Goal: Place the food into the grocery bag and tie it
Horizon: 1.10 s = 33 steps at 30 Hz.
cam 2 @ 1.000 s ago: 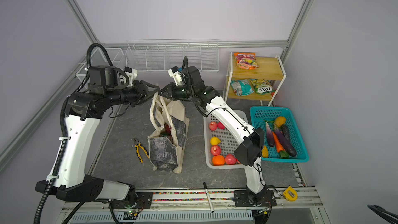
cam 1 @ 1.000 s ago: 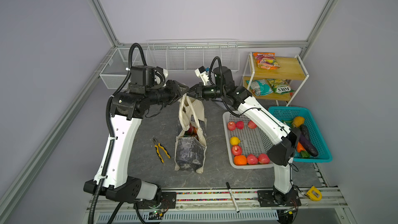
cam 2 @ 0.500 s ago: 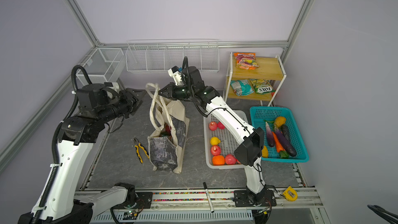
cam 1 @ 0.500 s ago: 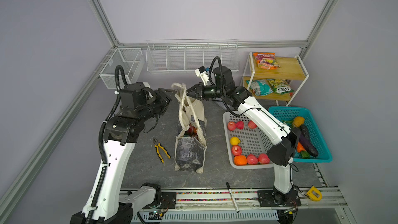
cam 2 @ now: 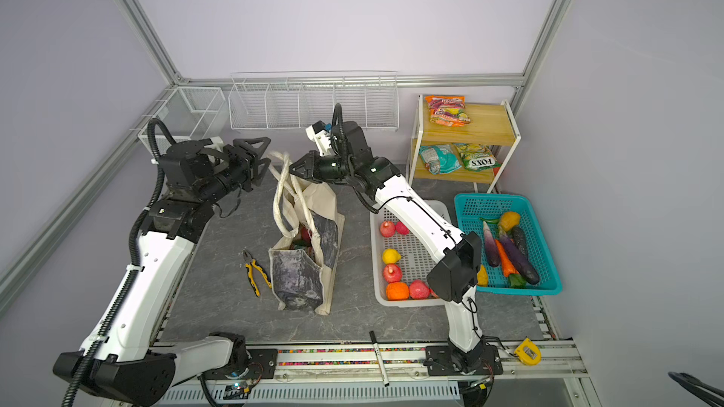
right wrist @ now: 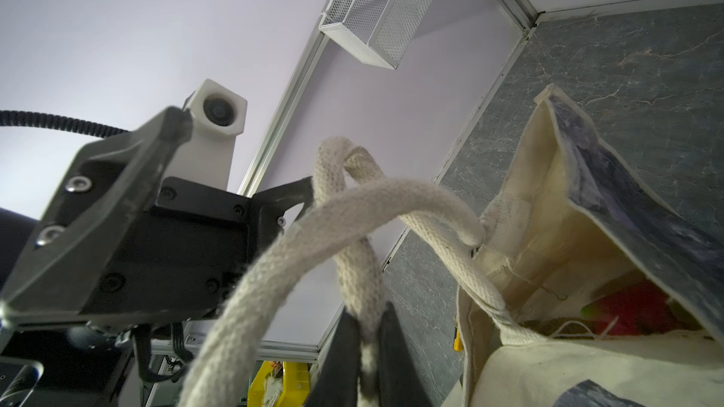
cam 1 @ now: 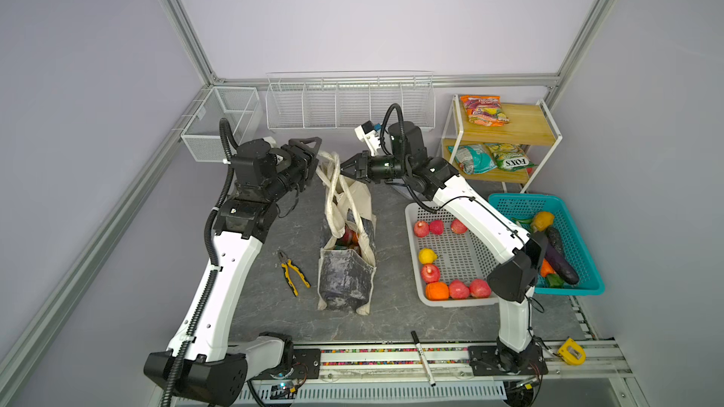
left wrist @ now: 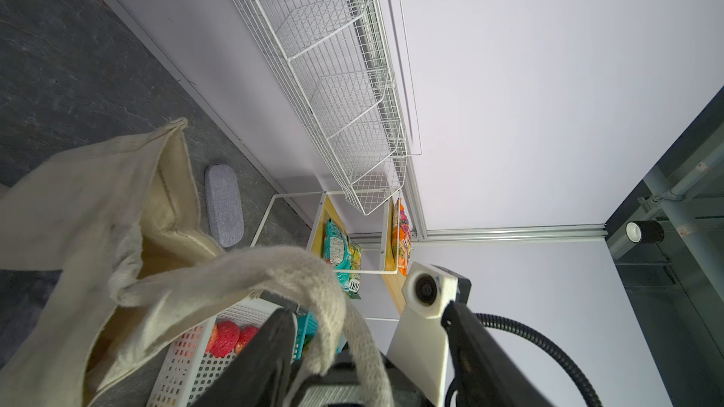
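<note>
The cream grocery bag stands on the dark tabletop, its marbled panel facing front. Red food shows inside its mouth. Both rope handles are drawn up and cross above the bag. My right gripper is shut on one handle. From the left, my left gripper reaches in with jaws open, and a handle loop runs loosely between its fingers.
A white perforated basket of fruit and a teal basket of vegetables sit right of the bag. Snack packets lie on a wooden shelf at back right. Pliers lie left of the bag, a grey case behind it.
My left arm drew back to the left, then came in toward the handles again with its jaws wider. The right gripper has kept still, gripping its handle.
</note>
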{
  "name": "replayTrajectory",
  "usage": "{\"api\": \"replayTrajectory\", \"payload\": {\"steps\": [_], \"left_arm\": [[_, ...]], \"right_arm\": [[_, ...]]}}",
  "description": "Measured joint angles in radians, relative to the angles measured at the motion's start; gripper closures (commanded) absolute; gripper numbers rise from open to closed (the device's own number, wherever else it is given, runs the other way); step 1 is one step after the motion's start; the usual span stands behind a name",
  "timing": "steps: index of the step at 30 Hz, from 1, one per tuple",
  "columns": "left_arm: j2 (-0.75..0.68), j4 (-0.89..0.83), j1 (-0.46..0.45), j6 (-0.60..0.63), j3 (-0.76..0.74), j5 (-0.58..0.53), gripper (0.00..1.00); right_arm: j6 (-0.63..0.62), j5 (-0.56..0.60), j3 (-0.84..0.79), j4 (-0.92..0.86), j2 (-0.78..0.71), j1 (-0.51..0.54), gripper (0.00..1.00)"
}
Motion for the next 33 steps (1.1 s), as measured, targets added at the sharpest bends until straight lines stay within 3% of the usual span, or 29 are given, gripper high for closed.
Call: {"api": "replayTrajectory", "payload": {"steps": [8,20,29,33], "left_arm": [[0.039,0.049,0.004,-0.039,-0.016,0.037,0.47],[0.084,0.076,0.004,-0.058,-0.027,0.062,0.74],[0.092,0.092,0.004,-0.060,-0.028,0.074,0.75],[0.101,0.098,0.004,-0.058,-0.028,0.085,0.80]], "right_arm": [[-0.001,0.001,-0.005,-0.001,-0.011,0.002,0.93],[-0.005,0.003,-0.005,-0.001,-0.012,0.005,0.93],[-0.008,0.003,-0.005,-0.002,-0.012,0.005,0.93],[-0.008,0.003,-0.005,-0.003,-0.012,0.005,0.93]]}}
